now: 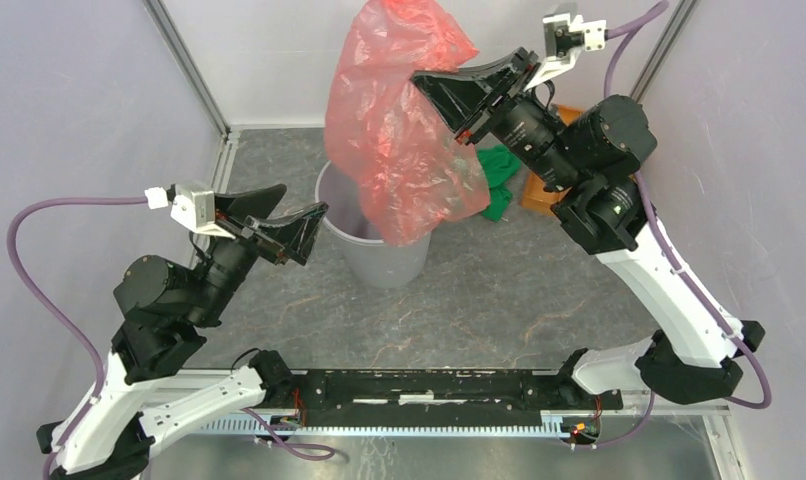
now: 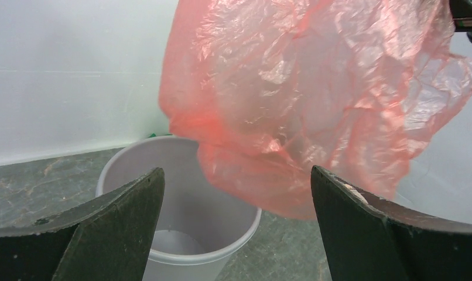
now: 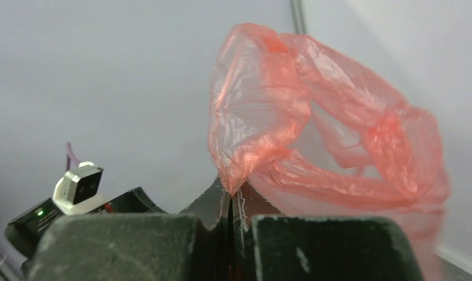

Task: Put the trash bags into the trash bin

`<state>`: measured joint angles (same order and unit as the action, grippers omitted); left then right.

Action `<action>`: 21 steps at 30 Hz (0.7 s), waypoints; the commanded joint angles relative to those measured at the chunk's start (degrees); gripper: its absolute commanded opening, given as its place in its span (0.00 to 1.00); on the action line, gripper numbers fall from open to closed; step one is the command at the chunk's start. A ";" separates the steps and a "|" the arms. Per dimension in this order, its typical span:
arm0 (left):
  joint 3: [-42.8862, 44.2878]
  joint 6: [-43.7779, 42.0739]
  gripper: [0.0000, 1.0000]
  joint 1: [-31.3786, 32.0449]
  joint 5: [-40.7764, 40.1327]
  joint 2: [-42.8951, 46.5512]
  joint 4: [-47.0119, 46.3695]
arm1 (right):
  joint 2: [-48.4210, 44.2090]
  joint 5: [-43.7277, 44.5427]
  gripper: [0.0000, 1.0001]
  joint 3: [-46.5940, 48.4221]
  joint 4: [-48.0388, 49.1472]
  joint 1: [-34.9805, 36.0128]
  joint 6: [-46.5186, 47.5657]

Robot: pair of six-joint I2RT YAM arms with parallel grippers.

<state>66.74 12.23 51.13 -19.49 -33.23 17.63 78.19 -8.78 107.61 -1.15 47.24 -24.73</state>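
- The trash bag [image 1: 404,130] hangs billowed above the trash bin [image 1: 379,255]; released so, it may drape off the rim onto the desk [image 1: 479,300].
- The right tool [image 3: 231,202] pinches one thin pleat (slippery film), which may slide free.
- The left tool [image 1: 305,200] gapes empty nearby.

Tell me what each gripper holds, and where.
The right gripper pinches a bunched fold of the trash bag; the left gripper is open, holding nothing.

A lab test cell: white panel walls [image 1: 279,60], aluminium frame posts [image 1: 186,65], grey stone-patterned tabletop [image 1: 479,310].
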 commanded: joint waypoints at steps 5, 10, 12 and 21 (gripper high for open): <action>3.12 0.22 1.00 0.11 -1.62 -3.60 1.00 | 0.36 15.01 0.01 -2.99 -4.64 -0.88 6.22; 6.66 2.03 1.00 0.09 -3.72 -7.99 6.44 | 0.72 26.55 0.01 -7.09 -7.13 -2.06 12.59; 8.49 3.17 1.00 0.09 -5.35 -11.07 9.95 | 0.08 28.22 0.01 -10.10 -5.71 -2.28 14.76; 13.16 6.61 0.81 -4.07 -13.05 -31.04 15.26 | 0.80 31.96 0.01 -11.05 -4.70 -2.37 22.42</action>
<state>76.51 15.75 50.59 -29.21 -55.99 29.45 79.42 20.23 94.45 -9.15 44.88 -7.29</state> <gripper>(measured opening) 0.876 0.011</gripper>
